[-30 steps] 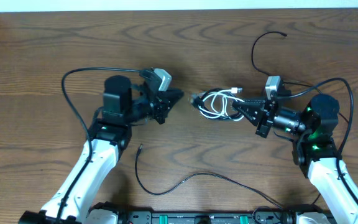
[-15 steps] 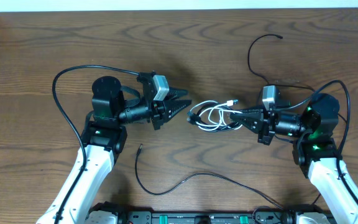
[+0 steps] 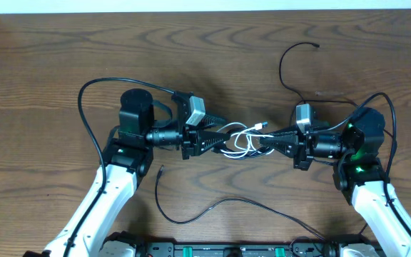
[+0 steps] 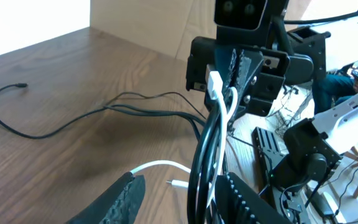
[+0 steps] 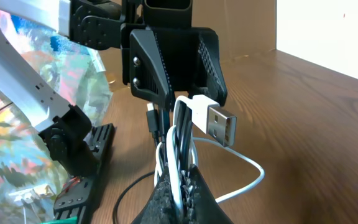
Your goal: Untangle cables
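The cables (image 3: 240, 140), a tangle of black and white loops, hang well above the wooden table between my two grippers. My right gripper (image 3: 266, 143) is shut on the tangle; in its wrist view the loops (image 5: 180, 134) rise from the pinched fingertips (image 5: 180, 186) and a white USB plug (image 5: 213, 121) sticks out to the right. My left gripper (image 3: 216, 139) faces it and stands open around the other end. In the left wrist view the bundle (image 4: 207, 155) passes between the fingers (image 4: 120, 199), close against the right one. A black strand (image 3: 287, 68) trails to the far right.
A separate loose black cable (image 3: 191, 210) curves along the near part of the table (image 3: 48, 71). The arms' own thick black wires arch over each arm. A black base rail (image 3: 220, 250) runs along the front edge. The table's far edge meets a white wall.
My left arm has swung right up to the tangle and its jaws have opened around it. My right gripper has carried the tangle a little toward me.
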You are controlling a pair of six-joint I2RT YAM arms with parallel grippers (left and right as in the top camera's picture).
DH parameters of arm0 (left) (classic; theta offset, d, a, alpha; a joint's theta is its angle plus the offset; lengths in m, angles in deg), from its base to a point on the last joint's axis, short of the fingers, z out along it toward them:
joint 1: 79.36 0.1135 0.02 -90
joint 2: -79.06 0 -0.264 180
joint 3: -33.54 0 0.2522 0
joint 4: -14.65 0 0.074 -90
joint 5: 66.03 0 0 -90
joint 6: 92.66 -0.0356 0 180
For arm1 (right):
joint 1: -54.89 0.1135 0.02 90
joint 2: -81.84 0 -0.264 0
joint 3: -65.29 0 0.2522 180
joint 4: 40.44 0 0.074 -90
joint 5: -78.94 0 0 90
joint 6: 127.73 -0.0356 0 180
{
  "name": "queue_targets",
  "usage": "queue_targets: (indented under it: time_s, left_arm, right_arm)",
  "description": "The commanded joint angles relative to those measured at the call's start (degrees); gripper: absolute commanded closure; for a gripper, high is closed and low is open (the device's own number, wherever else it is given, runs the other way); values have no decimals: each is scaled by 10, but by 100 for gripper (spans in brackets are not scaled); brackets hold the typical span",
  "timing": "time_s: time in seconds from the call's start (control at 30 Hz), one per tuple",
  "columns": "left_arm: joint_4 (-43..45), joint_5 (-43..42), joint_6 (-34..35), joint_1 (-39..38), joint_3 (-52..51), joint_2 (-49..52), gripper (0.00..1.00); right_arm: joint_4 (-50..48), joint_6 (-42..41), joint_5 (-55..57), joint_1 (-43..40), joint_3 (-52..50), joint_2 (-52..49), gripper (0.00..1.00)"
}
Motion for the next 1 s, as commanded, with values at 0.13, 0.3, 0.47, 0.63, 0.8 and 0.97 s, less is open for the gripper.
queue_targets:
  time_s: [0.13,0.3,0.47,0.63,0.8,0.97]
  left_arm:
    - [2,-10,-4,-27,6,5,56]
    - [3,-9,-34,-52,6,5,59]
    - [3,7,-57,-52,6,5,92]
    - [3,19,-57,-52,6,5,92]
    - [3,24,-57,-51,6,5,93]
    - [3,74,-54,-51,6,5,92]
  right_arm:
    - [-2,13,-13,3,1,5,99]
    - [-2,13,-9,3,1,5,99]
    - [-2,13,-5,3,1,5,99]
    - [-2,12,4,3,1,5,99]
    - [2,5,31,3,1,5,51]
    - [41,-77,192,2,1,5,17]
